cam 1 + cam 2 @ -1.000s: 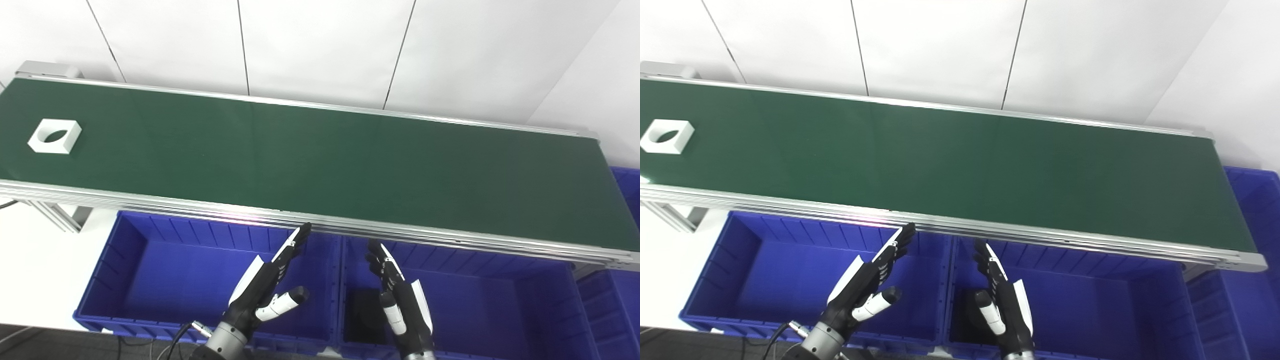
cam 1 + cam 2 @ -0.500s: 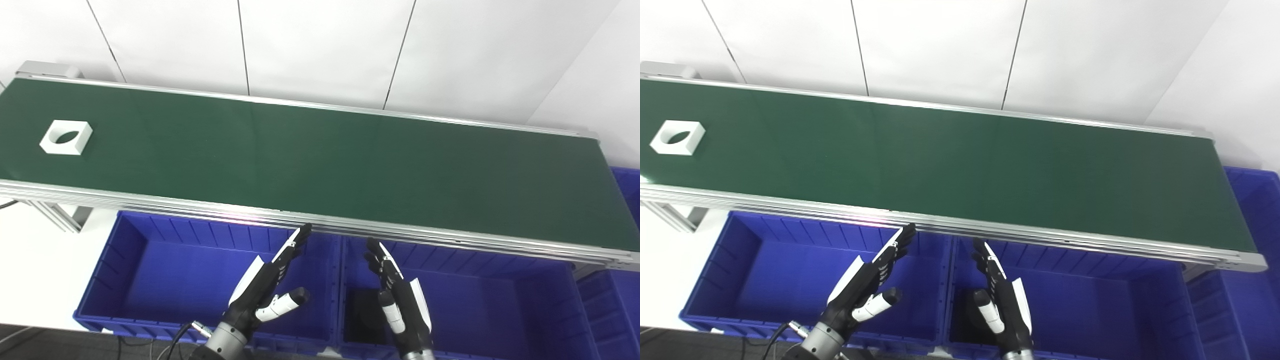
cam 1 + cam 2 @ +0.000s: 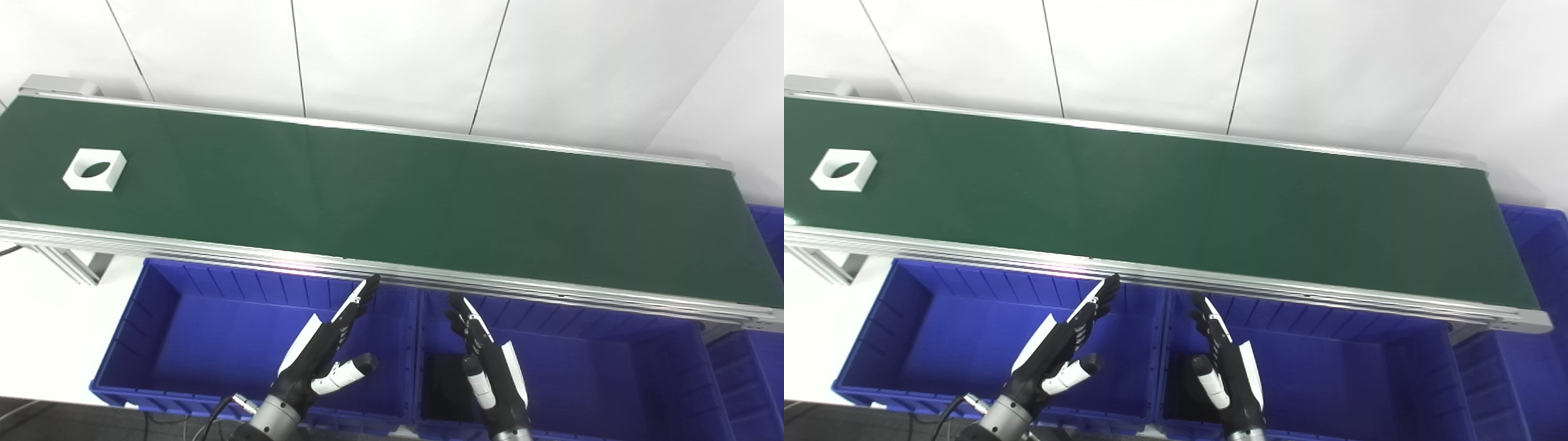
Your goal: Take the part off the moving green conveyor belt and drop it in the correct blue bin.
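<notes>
A white square part with a round hole (image 3: 95, 170) lies on the green conveyor belt (image 3: 392, 196) at its far left; it also shows in the right eye view (image 3: 843, 171). My left hand (image 3: 324, 349) is open, fingers straight, above the left blue bin (image 3: 184, 343). My right hand (image 3: 487, 367) is open above the middle blue bin (image 3: 588, 380). Both hands hold nothing and stay below the belt's near rail, far from the part.
The belt's aluminium near rail (image 3: 429, 278) runs just above the fingertips. A dark object (image 3: 444, 383) lies in the middle bin, partly hidden by my right hand. A third blue bin (image 3: 756, 367) stands at the far right. A white panelled wall is behind.
The white part has travelled to the right along the belt. Both hands have stayed almost still, open over the bins.
</notes>
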Controlling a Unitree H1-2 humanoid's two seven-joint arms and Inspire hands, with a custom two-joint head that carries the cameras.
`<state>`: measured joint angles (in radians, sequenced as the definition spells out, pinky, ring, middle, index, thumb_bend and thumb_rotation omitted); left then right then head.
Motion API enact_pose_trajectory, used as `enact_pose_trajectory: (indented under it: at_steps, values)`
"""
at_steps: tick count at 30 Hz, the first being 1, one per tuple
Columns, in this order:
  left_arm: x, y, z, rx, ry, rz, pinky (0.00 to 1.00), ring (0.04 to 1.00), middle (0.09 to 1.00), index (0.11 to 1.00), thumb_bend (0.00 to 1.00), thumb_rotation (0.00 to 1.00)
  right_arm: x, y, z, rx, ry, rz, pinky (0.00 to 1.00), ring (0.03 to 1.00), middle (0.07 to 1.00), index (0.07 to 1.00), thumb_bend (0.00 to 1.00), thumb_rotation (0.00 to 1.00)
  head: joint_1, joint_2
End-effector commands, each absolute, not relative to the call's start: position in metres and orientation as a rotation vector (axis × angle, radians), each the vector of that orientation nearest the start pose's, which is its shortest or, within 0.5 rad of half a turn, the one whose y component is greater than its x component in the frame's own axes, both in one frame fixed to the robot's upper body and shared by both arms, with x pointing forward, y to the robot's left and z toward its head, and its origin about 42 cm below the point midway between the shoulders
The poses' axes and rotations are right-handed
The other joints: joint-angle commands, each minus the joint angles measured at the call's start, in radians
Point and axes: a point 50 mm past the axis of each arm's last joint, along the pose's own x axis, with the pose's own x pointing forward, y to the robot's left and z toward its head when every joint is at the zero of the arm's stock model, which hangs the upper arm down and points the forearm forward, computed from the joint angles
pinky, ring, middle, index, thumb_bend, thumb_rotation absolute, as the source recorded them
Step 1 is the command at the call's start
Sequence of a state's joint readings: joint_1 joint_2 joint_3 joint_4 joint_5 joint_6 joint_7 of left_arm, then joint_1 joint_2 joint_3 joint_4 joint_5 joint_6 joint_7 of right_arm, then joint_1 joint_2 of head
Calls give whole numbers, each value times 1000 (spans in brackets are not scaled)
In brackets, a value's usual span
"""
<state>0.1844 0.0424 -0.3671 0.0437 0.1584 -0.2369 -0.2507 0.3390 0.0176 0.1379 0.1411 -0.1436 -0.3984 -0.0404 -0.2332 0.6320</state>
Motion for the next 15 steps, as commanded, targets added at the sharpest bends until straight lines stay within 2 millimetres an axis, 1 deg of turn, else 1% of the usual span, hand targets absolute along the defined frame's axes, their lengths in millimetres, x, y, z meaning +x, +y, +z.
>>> enact_pose_trajectory:
  at_steps: [1, 15]
  values:
    - [203, 117, 65, 127, -88, -614, 1000, 1000, 1000, 1000, 782, 870, 154, -179, 24, -80, -21, 60, 915, 911, 941, 931, 918, 1000, 1, 0]
    - [203, 117, 65, 131, -90, -615, 1000, 1000, 1000, 1000, 769, 866, 154, -177, 24, -78, -18, 61, 922, 915, 940, 927, 927, 1000, -1, -4]
